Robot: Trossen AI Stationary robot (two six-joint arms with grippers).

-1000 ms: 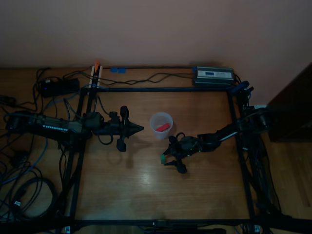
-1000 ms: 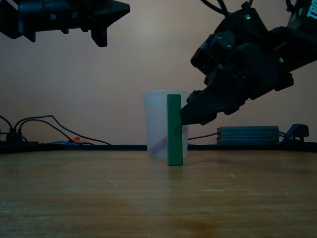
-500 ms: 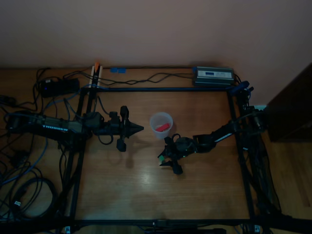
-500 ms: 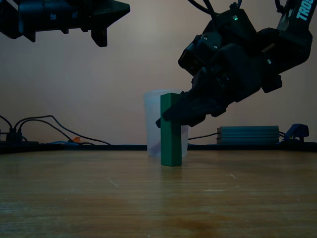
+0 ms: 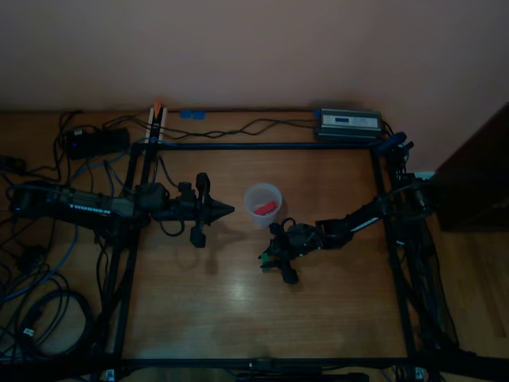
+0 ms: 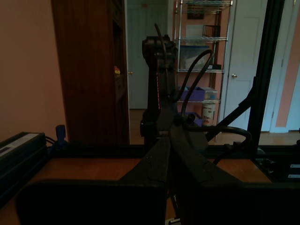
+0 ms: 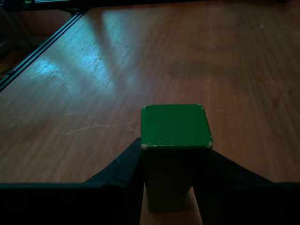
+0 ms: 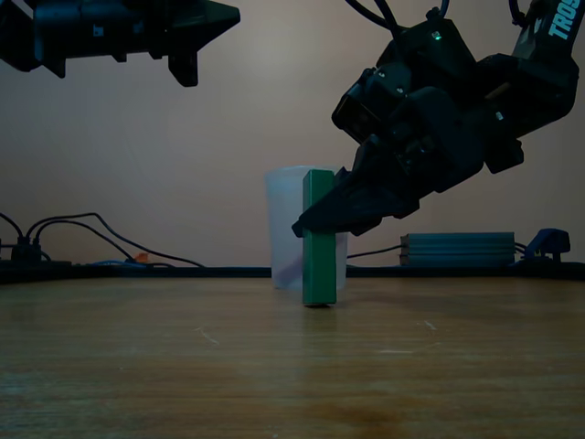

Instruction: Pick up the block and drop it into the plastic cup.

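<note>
Block [image 8: 319, 236] hides part of my plastic cup [image 8: 285, 229] behind; it stands upright, right gripper [image 8: 315, 224] clamped on it.

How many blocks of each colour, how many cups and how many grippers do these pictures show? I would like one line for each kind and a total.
Green block: 1
Red block: 1, inside the cup
Plastic cup: 1
Grippers: 2, the right gripper at the green block and the left gripper apart from it
Total: 5

Wooden table [image 5: 238, 302], plastic cup [image 5: 262, 204] standing on it
</note>
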